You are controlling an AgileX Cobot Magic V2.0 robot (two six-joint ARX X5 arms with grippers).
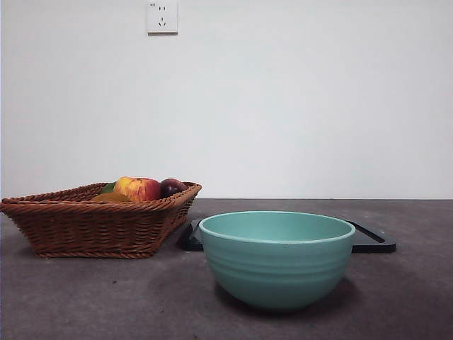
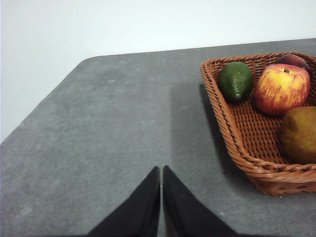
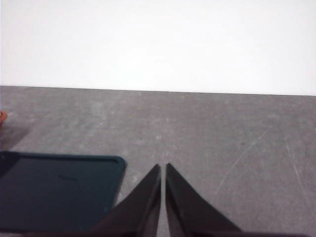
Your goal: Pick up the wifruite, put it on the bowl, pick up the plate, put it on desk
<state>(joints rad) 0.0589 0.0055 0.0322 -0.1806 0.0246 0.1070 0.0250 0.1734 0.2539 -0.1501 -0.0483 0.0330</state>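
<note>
The wifruite (image 2: 298, 133), a dull orange-brown oval fruit, lies in the brown wicker basket (image 2: 232, 133); in the front view only its top (image 1: 110, 197) shows over the basket rim. The teal-green ridged bowl (image 1: 276, 258) stands empty on the desk (image 1: 85, 297), right of the basket. A flat black rectangular tray (image 1: 371, 241) lies behind the bowl and also shows in the right wrist view (image 3: 54, 190). My left gripper (image 2: 161, 170) is shut and empty over bare desk, apart from the basket. My right gripper (image 3: 163, 168) is shut and empty, beside the tray's corner. Neither arm shows in the front view.
The basket (image 1: 92, 223) at the left also holds a red-yellow apple (image 2: 281, 89), a dark green avocado (image 2: 235, 81) and a dark purple-red fruit (image 1: 172, 187). A white wall with a socket (image 1: 162, 17) stands behind the desk. The desk's rounded corner (image 2: 84, 61) shows in the left wrist view.
</note>
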